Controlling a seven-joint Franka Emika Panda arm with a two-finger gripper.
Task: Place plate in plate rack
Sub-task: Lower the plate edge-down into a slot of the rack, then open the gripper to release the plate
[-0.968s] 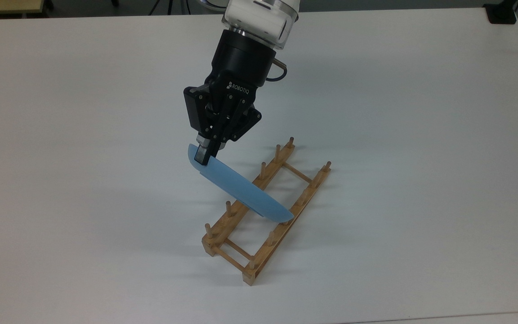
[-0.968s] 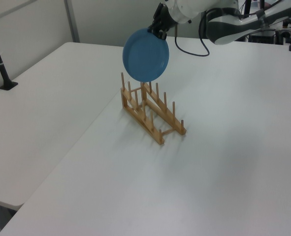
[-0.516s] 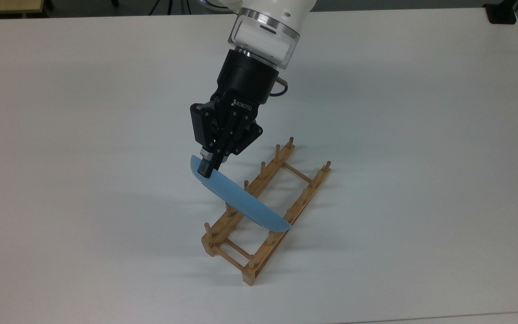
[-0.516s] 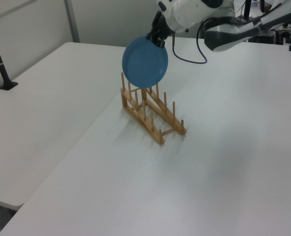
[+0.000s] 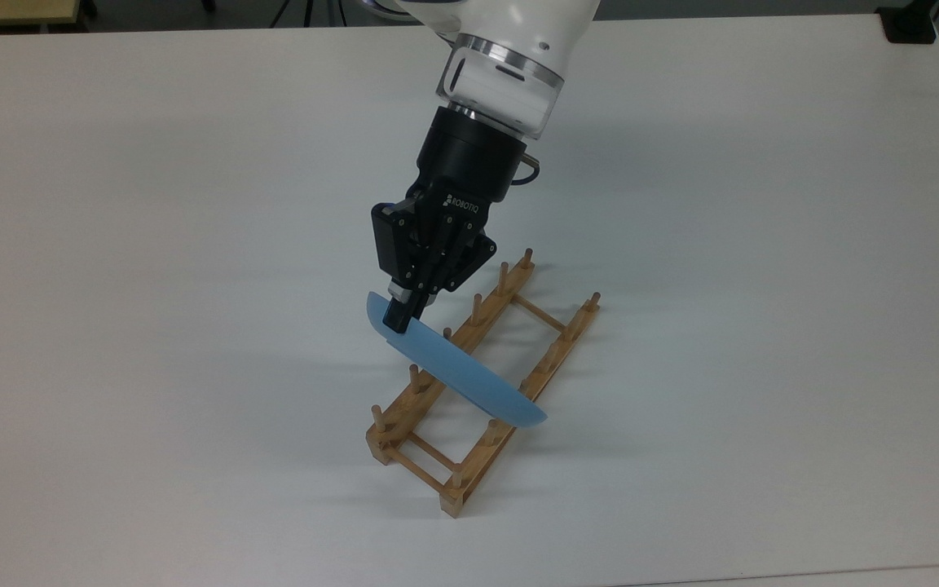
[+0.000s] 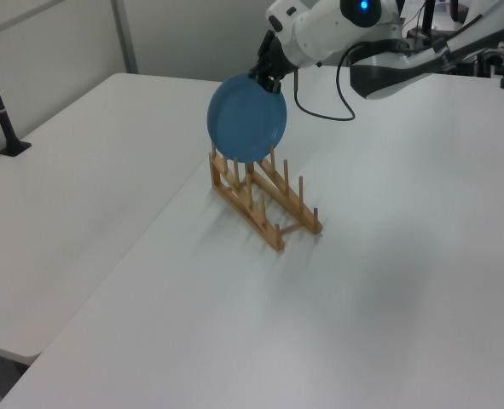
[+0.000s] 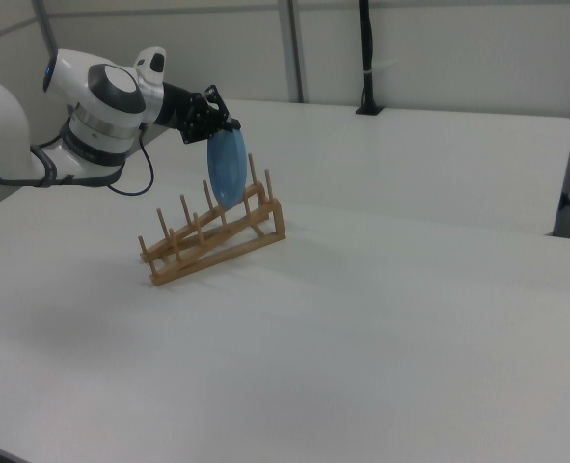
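**Plate held on edge over the rack, not seated**

Nearest the top view's camera, the plate rack (image 5: pixel 482 383) sat on the white counter (image 5: pixel 152 326), running diagonally from lower left to upper right in the top view. Its near end pegs stood free.

Above the rack's middle, the plate (image 5: pixel 453 368) was held on edge, crossing both rails in the top view. In the left view the plate (image 6: pixel 246 118) showed its round face, its lower rim down among the pegs of the plate rack (image 6: pixel 264 196). Whether it touched a rail, I couldn't tell.

Behind that, the end effector (image 5: pixel 401 316) was clamped on the plate's upper rim, with the arm slanting up and away. In the right view, the end effector (image 7: pixel 217 126) gripped the top of the plate (image 7: pixel 227 166).
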